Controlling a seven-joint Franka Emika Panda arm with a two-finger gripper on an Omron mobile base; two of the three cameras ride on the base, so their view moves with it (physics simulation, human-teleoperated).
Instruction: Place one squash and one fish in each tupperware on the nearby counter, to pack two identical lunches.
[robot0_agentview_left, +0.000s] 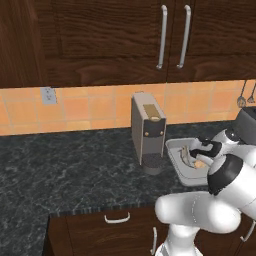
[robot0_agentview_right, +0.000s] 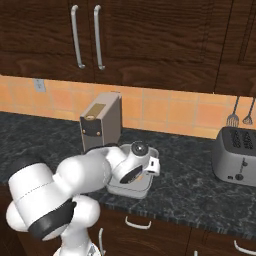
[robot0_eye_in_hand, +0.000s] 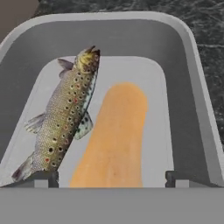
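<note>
The pincer (robot0_eye_in_hand: 112, 177) hangs just above the near end of a tupperware (robot0_eye_in_hand: 192, 65), its two dark tips set wide apart with nothing between them — one at the fish's tail, the other past the squash's right side. Inside the tray a squash (robot0_eye_in_hand: 114, 135) lies flat on the pale floor: a smooth yellow-orange oblong with a rounded far end, plain in colour. Just to its left lies a fish (robot0_eye_in_hand: 65, 116), slim, olive-brown on the back and paler beneath, dotted with dark and reddish spots, small grey fins out to the sides; its head points to the far wall, its tail to the near left corner. The two lie side by side, close at the middle. The tray is shallow, light grey, with sloped walls and a rounded rim. From the left base view the tupperware (robot0_agentview_left: 176, 150) sits on the black speckled bench (robot0_agentview_left: 70, 170), just right of a grey coffee machine (robot0_agentview_left: 148, 131). Farther right — well apart — stands a silver toaster (robot0_agentview_right: 236, 156).
</note>
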